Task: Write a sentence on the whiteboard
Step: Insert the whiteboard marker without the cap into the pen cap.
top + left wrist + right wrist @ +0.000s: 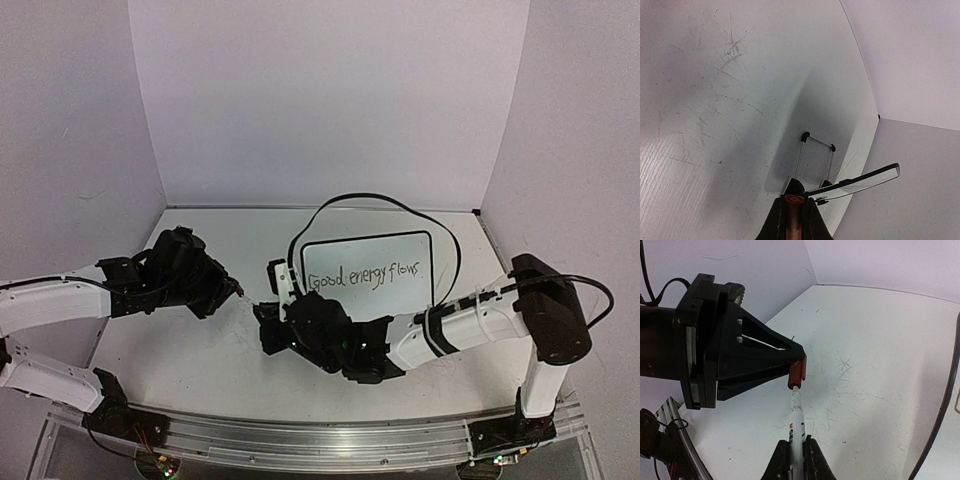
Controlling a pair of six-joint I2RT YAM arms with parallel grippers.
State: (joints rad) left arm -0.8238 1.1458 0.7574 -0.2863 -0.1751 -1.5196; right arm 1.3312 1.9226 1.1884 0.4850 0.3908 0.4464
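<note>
If moving the whiteboard [370,252], expect a light, stiff panel, quick to tip on its thin wire feet. Best taken by the black rim at a side edge, never across the face. Stands at the back of the desk [180,350], right of centre, face tilted up toward the arms, with a black cable [360,197] looped in front. Carries the sentence [365,278], "Good energy flows", in thin dark ink across the middle. Likely smears at a touch, so keep off. Reads as complete, so judge the writing done and the capping in hand.

On the left arm [60,300], stretched low from the left toward centre, jaws pinched tight on a red cap [797,374], mouth turned toward the other arm. On the right arm [470,325], folded across in front of the whiteboard with the wrist near desk centre, jaws closed around a white marker [797,420], tip aimed straight at the cap. Meets the cap's mouth in the right wrist view; cannot tell whether seated.

Expect smooth, hard, round plastic in both: slippery, apt to twist in a grip, wanting a straight push along the shaft.
</note>
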